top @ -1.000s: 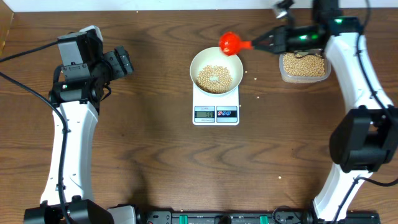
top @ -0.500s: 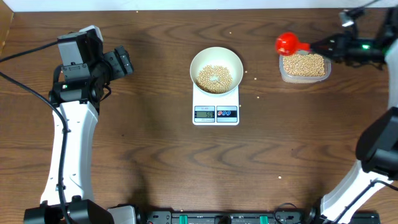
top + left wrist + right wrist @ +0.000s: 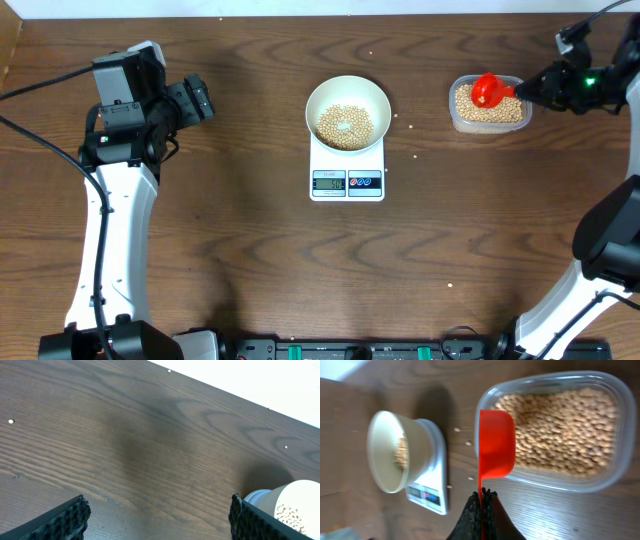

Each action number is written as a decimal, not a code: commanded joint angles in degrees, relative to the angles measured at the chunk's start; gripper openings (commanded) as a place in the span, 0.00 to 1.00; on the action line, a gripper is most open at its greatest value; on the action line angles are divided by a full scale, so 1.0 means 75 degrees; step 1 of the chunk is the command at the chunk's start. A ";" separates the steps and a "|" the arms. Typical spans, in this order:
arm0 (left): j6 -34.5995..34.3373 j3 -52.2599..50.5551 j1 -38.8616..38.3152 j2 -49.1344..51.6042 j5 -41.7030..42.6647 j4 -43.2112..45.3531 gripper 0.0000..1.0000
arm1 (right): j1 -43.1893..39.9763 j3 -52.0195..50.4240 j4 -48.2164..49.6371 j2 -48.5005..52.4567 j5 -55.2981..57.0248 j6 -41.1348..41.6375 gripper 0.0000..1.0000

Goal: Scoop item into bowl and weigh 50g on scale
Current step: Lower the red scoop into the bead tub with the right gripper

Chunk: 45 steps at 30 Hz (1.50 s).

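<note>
Pale tan beans [image 3: 345,123] lie heaped in the white bowl [image 3: 322,92], which sits on the scale [image 3: 347,183] mid-table. More beans fill the clear tub [image 3: 615,467] at far right. The right gripper [image 3: 481,507] is pinching the thin handle of a red scoop [image 3: 496,440], whose cup hangs over the tub's left end. The overhead and right wrist views show stray beans beside the scale. The display digits are too small to read, and I cannot tell whether the cup holds beans. The left gripper [image 3: 157,520] is spread and empty at far left, and its view cuts off most of the bowl.
</note>
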 commanded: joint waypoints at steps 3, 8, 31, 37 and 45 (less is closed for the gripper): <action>0.0102 0.0070 0.0017 -0.0015 -0.0076 -0.0020 0.91 | 0.0481 0.0152 0.0181 -0.0306 0.1568 0.0017 0.01; 0.0105 0.0070 0.0017 -0.0015 -0.0073 -0.0020 0.91 | 0.0982 0.0163 0.0437 -0.0539 0.2521 0.0096 0.01; 0.0102 0.0070 0.0017 -0.0015 -0.0073 -0.0020 0.91 | 0.2795 0.0149 0.0513 -0.1603 0.6516 -0.0079 0.01; 0.0102 0.0070 0.0017 -0.0015 -0.0076 -0.0017 0.91 | 0.2795 0.0134 0.0277 -0.1588 0.6519 -0.0038 0.01; 0.0105 0.0070 0.0017 -0.0015 -0.0073 -0.0020 0.91 | 0.2795 -0.0006 0.0058 -0.1556 0.6577 0.0064 0.01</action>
